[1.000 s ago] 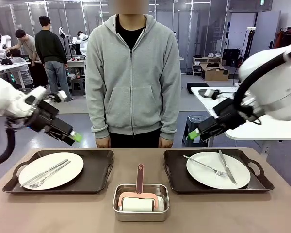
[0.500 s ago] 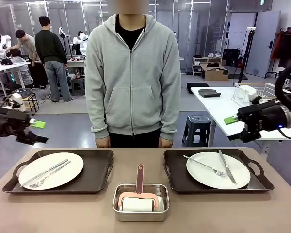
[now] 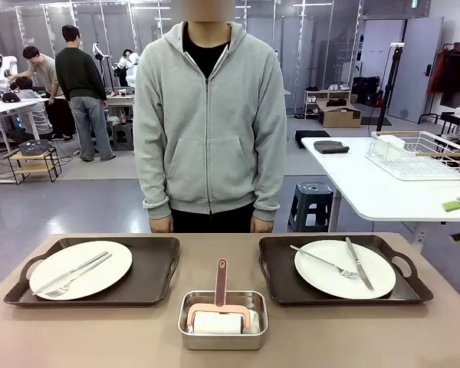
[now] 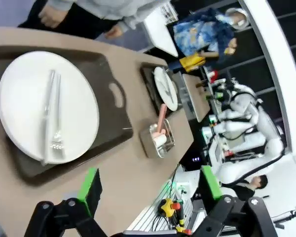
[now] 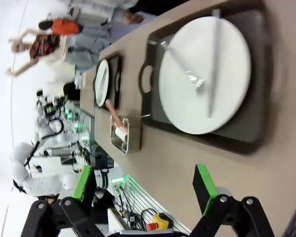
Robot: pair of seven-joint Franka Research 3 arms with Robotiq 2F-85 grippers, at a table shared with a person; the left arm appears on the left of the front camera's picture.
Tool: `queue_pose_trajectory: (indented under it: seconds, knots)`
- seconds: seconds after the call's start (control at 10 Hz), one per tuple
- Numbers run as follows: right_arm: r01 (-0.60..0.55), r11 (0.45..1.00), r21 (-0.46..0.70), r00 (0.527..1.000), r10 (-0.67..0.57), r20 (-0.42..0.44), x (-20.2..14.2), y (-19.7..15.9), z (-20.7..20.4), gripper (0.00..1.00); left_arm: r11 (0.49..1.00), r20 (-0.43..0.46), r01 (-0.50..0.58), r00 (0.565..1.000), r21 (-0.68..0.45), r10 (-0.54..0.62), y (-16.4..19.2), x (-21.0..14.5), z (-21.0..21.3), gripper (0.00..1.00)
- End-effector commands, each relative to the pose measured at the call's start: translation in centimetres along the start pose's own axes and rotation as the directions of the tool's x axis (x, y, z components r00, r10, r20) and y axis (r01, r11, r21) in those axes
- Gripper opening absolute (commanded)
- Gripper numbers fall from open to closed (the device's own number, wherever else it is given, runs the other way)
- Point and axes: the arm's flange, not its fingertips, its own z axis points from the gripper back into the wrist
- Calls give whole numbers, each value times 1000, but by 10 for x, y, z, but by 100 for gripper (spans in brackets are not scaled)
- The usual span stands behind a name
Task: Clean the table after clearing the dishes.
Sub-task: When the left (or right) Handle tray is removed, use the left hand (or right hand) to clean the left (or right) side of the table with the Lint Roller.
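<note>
The beige table carries two dark handled trays. On the left tray lies a white plate with a fork and knife; the right tray bears a matching plate with its own cutlery. My left gripper is open and empty, high off the table's end beside the left plate. Also open and empty, my right gripper hovers off the other end near the right plate. One of its green pads shows at the right edge of the front view.
A small steel pan holding a pink-handled white roller sits at front centre between the trays. A person in a grey hoodie stands at the far edge, hands at the table. A white table with a wire rack stands at the right.
Both arms have swung outward and away from above the trays. The left arm has left the front view; the right arm has drawn back to its right edge. Both grippers stayed open.
</note>
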Motion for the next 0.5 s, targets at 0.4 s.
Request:
queue_pose_trajectory:
  seconds: [0.4]
  knots:
    - [103, 995, 14, 983, -104, 151, -30, -49, 75, 100, 994, 152, -107, 983, 35, 101, -1, -28, 76, 100]
